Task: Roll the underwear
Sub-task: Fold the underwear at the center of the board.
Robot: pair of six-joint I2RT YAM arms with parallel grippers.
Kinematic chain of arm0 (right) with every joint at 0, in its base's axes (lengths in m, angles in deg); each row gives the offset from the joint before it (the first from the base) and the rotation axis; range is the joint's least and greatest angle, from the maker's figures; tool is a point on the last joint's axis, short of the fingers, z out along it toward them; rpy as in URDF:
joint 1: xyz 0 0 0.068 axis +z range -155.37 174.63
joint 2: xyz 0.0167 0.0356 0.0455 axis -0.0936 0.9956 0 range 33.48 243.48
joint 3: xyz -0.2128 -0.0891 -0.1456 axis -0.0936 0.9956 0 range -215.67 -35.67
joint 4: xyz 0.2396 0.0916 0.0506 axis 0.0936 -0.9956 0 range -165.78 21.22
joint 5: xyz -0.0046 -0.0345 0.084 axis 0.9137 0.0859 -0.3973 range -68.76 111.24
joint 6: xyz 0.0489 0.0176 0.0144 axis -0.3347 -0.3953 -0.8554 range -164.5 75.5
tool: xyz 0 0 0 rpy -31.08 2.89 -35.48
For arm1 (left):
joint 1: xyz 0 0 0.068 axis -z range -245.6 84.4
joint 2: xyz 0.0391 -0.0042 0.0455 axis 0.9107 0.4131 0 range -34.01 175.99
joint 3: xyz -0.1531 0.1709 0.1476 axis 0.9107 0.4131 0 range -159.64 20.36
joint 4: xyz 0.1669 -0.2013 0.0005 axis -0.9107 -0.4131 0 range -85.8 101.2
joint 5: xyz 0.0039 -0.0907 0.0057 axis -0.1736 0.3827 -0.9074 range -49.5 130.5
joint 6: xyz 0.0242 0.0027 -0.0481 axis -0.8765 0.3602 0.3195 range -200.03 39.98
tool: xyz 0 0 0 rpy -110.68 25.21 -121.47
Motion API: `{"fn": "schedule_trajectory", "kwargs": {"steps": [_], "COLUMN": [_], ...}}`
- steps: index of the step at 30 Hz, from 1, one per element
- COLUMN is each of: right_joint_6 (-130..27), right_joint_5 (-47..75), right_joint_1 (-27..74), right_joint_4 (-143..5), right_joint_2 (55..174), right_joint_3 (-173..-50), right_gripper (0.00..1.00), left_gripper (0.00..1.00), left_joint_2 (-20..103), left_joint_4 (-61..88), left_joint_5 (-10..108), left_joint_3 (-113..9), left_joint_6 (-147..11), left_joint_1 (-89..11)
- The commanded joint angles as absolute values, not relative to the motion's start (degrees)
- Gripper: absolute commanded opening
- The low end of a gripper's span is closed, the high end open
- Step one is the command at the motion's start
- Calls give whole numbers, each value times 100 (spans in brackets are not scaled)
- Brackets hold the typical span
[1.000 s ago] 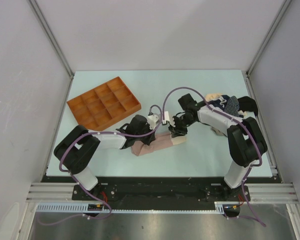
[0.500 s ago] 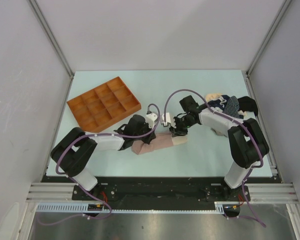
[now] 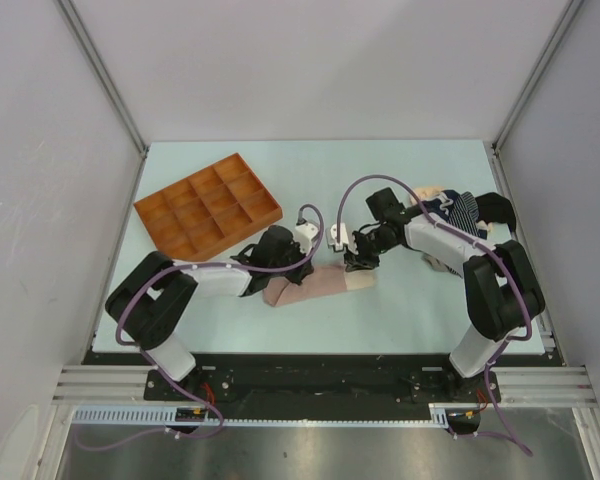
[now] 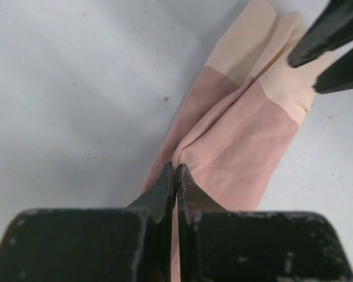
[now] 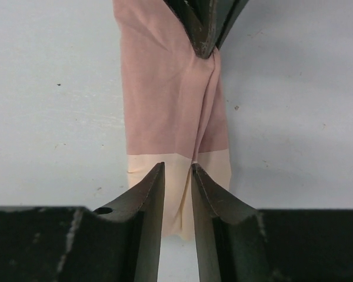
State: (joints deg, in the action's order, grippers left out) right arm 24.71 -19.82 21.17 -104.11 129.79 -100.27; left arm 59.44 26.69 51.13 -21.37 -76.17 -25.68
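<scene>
As both arms reach inward, low over the table (image 3: 400, 170), the left gripper (image 4: 176, 171) is pinched tight on a raised fold of the pink underwear (image 4: 241, 147). The right gripper (image 5: 176, 170), jaws narrowly apart, straddles the cream band (image 5: 219, 168) at the opposite end. The garment lies stretched between them.

Two arms (image 3: 215, 282) (image 3: 435, 235), one orange tray (image 3: 262, 182), one pink garment (image 3: 315, 287), one heap of garments (image 3: 450, 208).
</scene>
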Motion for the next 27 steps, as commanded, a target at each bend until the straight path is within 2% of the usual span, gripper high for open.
{"fn": "schedule_trajectory", "kwargs": {"steps": [1,8,11,17,21,24,27], "right_joint_6": [2968,3223,3328,3417,3408,3487,3522], "right_joint_5": [-2227,-1902,-1700,-1129,-743,-584,-574], "right_joint_1": [2205,2512,2591,2793,2864,2899,2934], "right_joint_4": [-10631,-10300,-10095,-9700,-9533,-9497,-9550], "right_joint_2": [12752,12998,13103,13376,13543,13578,13587], "right_joint_3": [-10045,-9931,-9816,-9640,-9570,-9482,-9447], "right_gripper": [29,29,29,28,26,25,25], "left_gripper": [0,1,4,20,43,54,60], "left_joint_2": [6196,6390,6373,6347,5901,5513,4959], "left_joint_4": [2650,2667,2702,2781,2930,3054,2993], "left_joint_5": [4999,4946,4902,4771,4569,4349,4077], "left_joint_3": [-2367,-2402,-2385,-2385,-2236,-2042,-1937], "left_joint_6": [-7686,-7598,-7537,-7317,-6835,-6676,-6588], "left_joint_1": [-2684,-2702,-2702,-2710,-2816,-2904,-3009]}}
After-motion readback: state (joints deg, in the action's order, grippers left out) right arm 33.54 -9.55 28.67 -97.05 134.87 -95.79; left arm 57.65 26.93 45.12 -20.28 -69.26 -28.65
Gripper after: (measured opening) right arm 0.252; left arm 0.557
